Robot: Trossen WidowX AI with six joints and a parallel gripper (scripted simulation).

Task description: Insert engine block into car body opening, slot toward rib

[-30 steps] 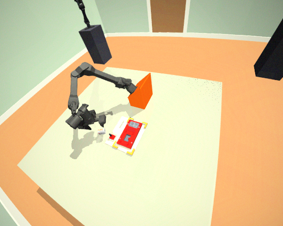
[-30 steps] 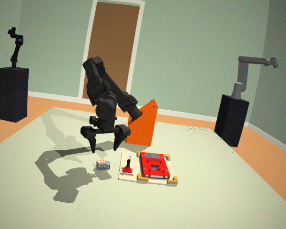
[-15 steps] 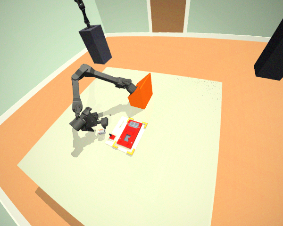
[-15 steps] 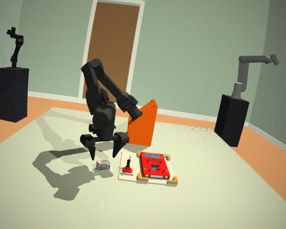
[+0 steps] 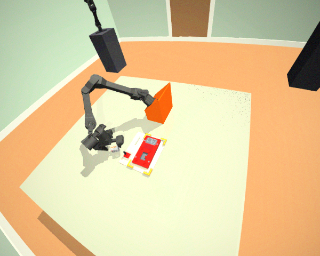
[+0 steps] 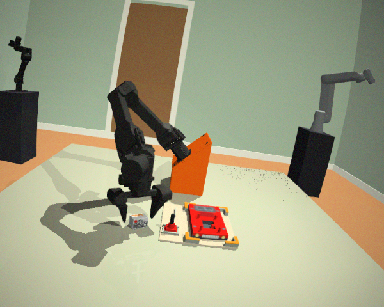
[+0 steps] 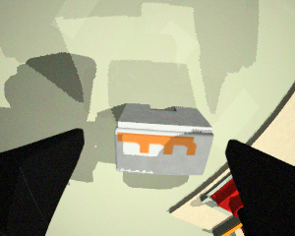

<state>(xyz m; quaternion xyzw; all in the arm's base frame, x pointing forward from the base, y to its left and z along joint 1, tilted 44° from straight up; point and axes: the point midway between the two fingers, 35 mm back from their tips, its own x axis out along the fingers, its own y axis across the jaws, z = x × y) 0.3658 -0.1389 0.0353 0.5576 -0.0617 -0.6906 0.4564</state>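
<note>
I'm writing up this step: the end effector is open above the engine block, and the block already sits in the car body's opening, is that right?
Not quite: the exterior view shows the engine block outside the car body.

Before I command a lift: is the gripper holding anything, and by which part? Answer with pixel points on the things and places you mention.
Nothing is held; the gripper (image 5: 109,143) (image 6: 137,220) (image 7: 157,142) is open, its fingers apart above the engine block (image 5: 113,149) (image 6: 138,221) (image 7: 162,152).
</note>
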